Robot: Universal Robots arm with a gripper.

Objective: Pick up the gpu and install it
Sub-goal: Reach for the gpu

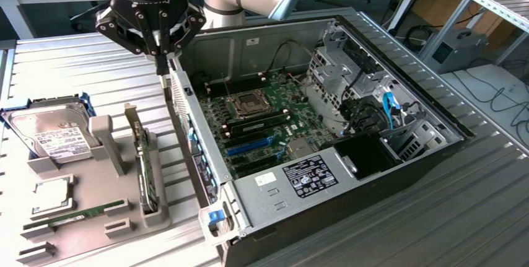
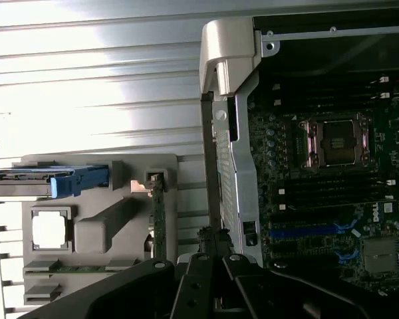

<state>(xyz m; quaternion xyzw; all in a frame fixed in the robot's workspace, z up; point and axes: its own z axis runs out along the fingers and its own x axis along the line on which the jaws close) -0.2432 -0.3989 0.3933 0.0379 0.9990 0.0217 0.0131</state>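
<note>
Ribbed metal bench, open pc case on it. gripper up over case wall nearest gray holder, jaws clenched tight, nothing in them afaict. gpu parked on edge in holder, exterior view's left of case, untouched.

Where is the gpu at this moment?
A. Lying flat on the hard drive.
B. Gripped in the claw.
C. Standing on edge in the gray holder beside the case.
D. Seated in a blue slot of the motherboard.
C: the gpu stands on edge in the gray holder, well apart from the shut claw, which holds nothing.
</note>
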